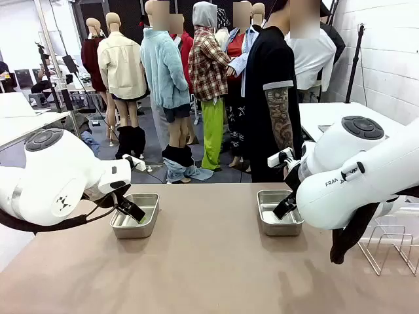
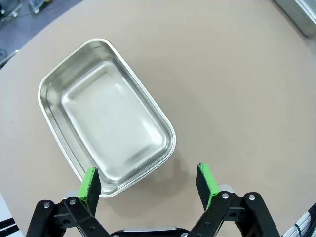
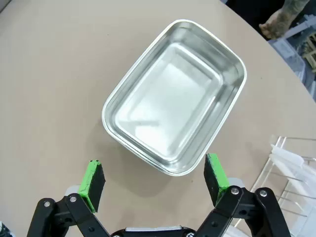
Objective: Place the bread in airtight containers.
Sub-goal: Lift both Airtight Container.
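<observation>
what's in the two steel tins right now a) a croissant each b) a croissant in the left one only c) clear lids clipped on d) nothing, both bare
d: the left tin and the right tin both show only bare steel inside in the wrist views

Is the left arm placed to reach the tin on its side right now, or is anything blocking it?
Probably yes. The left gripper hangs open close above the left tin, which sits lidless and empty on the table. Nothing lies between the fingers and the tin's rim.
</observation>
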Robot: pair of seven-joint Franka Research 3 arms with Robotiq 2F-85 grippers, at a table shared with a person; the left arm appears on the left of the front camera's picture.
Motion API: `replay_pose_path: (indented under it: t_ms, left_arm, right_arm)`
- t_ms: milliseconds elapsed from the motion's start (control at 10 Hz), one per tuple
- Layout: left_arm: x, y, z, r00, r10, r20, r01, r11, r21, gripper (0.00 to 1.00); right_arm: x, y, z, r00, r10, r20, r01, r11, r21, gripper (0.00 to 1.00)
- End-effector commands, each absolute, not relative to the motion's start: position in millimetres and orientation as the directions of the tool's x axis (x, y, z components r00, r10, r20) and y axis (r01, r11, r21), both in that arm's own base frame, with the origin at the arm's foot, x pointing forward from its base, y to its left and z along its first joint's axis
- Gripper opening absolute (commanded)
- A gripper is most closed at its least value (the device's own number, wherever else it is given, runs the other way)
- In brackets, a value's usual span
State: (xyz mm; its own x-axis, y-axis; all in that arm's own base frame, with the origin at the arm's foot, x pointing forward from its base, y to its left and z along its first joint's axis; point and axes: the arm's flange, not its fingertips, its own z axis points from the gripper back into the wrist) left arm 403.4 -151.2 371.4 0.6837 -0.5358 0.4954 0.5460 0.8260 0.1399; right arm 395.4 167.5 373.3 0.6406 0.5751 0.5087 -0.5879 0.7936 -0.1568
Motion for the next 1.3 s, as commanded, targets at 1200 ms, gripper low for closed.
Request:
replay_pose_path:
  t_ms: [1200]
  left_arm:
    - [402, -155, 437, 0.598, -0.565, 0.568, 0.524, 0.812, 0.256, 1.00]
  right_arm:
    - [379, 165, 421, 0.608, 0.518, 0.602, -0.508, 0.836, -0.206, 1.00]
